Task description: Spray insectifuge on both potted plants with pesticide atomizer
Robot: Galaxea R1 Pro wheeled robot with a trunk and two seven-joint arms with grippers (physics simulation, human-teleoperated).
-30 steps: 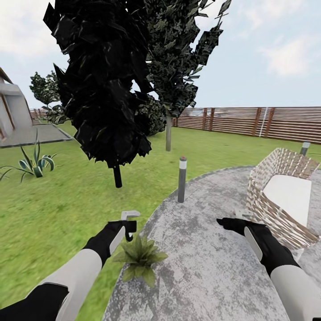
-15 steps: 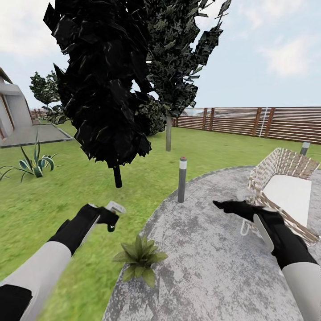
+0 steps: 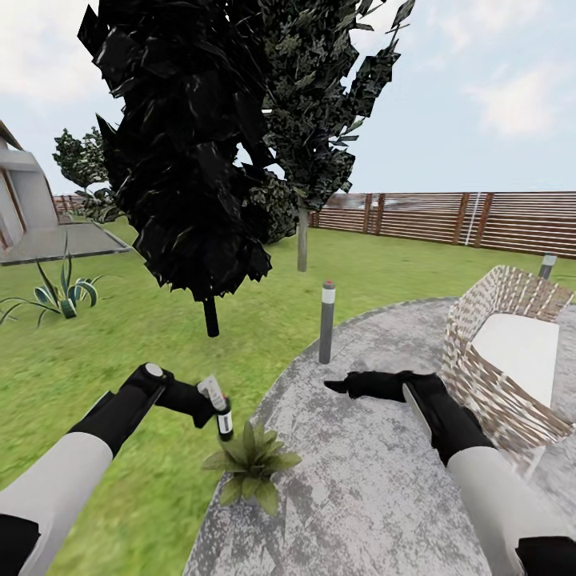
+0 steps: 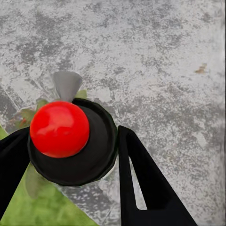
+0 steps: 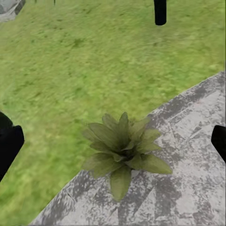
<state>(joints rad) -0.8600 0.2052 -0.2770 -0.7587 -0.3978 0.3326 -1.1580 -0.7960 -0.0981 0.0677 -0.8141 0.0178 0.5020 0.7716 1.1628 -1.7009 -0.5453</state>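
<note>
From the head view, your left gripper (image 3: 214,404) clenches the pesticide atomizer (image 3: 218,406) just above the potted plant (image 3: 250,464); sweep it across every leaf. In the left wrist view, keep its red top (image 4: 60,128) over the leaves. In the right wrist view, your right gripper (image 5: 113,141) stays released, clear of the plant.

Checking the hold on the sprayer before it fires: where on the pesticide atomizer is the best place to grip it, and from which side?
Grip the slim round body of the pesticide atomizer across its sides, below the red top, as the left gripper does now. Fingers flank the bottle, leaving the top free above the potted plant.
</note>
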